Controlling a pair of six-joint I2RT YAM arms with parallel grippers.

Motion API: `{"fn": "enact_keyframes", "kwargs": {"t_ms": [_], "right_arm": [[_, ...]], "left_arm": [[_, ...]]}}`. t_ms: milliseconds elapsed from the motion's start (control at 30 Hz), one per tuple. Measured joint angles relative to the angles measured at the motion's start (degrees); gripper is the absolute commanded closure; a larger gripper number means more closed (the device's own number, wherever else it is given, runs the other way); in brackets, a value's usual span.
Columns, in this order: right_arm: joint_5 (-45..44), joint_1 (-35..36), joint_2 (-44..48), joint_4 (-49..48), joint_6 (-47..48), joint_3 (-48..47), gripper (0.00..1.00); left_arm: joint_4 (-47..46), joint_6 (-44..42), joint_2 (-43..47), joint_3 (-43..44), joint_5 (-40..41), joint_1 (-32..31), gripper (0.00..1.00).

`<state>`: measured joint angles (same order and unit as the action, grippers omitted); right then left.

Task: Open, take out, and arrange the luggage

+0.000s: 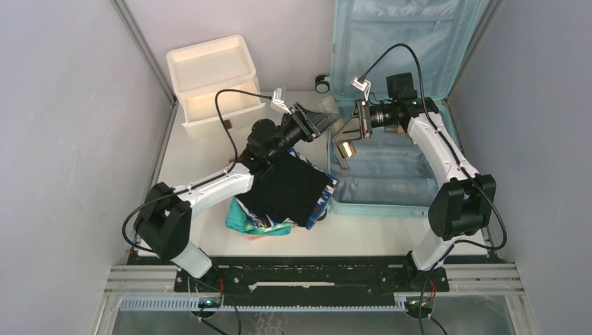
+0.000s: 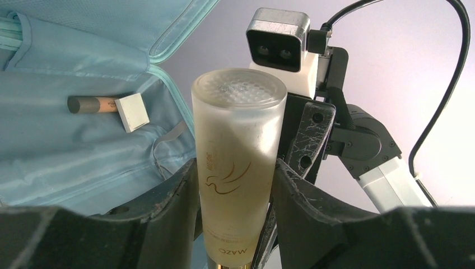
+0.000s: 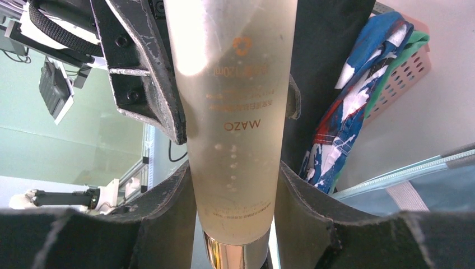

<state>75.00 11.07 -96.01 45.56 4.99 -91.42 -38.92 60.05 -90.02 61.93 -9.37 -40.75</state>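
The pale blue luggage [image 1: 391, 178] lies open at the right, its lid [image 1: 408, 38] standing against the back wall. A frosted bottle with a gold cap [image 2: 238, 151] is held over the luggage's left edge. My left gripper [image 2: 235, 171] is shut on it, and my right gripper [image 3: 232, 171] is shut on the same bottle [image 3: 232, 95] from the other side. In the top view the two grippers, left [image 1: 322, 125] and right [image 1: 350, 131], meet nose to nose. The lining [image 2: 61, 140] shows in the left wrist view.
A brown stick with a white block [image 2: 115, 109] lies on the lining. A pile of clothes, black on top [image 1: 286, 192], fills a pink basket [image 3: 411, 64] left of the luggage. A white drawer box [image 1: 213, 77] stands at the back left.
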Motion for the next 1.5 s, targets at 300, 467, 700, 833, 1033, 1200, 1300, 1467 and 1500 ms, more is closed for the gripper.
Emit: {"fn": "enact_keyframes", "kwargs": {"t_ms": [300, 467, 700, 833, 1033, 1200, 1300, 1467, 1500], "right_arm": [[-0.79, 0.52, 0.00, -0.79, -1.18, 0.00, 0.48], [-0.98, 1.51, 0.09, -1.46, -2.21, -0.02, 0.24], [-0.46, 3.85, 0.70, -2.10, -3.61, -0.15, 0.12], [-0.44, 3.93, 0.74, -2.10, -4.44, -1.01, 0.05], [-0.63, 2.32, 0.74, 2.08, -0.55, -4.00, 0.04], [-1.22, 0.59, 1.11, 5.55, 4.20, -4.98, 0.04], [-1.84, -0.42, 1.42, 6.14, 5.49, -4.90, 0.04], [-2.58, -2.10, 2.56, 6.34, 6.32, -3.41, 0.04], [-2.62, -2.19, 2.80, 6.32, 6.32, -2.91, 0.04]], "left_arm": [[-0.24, 0.02, 0.00, 0.00, -0.98, 0.63, 1.00], [-0.63, 0.02, 0.63, -0.50, -1.36, 1.16, 1.00], [-0.87, 0.09, 3.30, -2.25, -1.33, 1.62, 1.00], [-1.81, 0.39, 4.68, -3.96, -1.36, 2.51, 1.00], [-1.44, 0.90, 11.26, -12.28, -1.36, 7.32, 1.00], [2.14, 1.49, 22.18, -21.92, 1.84, 14.91, 1.00], [6.10, 2.01, 28.33, -25.22, 6.69, 19.41, 1.00], [15.04, 5.90, 34.51, -25.42, 17.03, 26.34, 1.00], [16.35, 6.86, 34.71, -25.18, 18.84, 27.23, 1.00]]}}
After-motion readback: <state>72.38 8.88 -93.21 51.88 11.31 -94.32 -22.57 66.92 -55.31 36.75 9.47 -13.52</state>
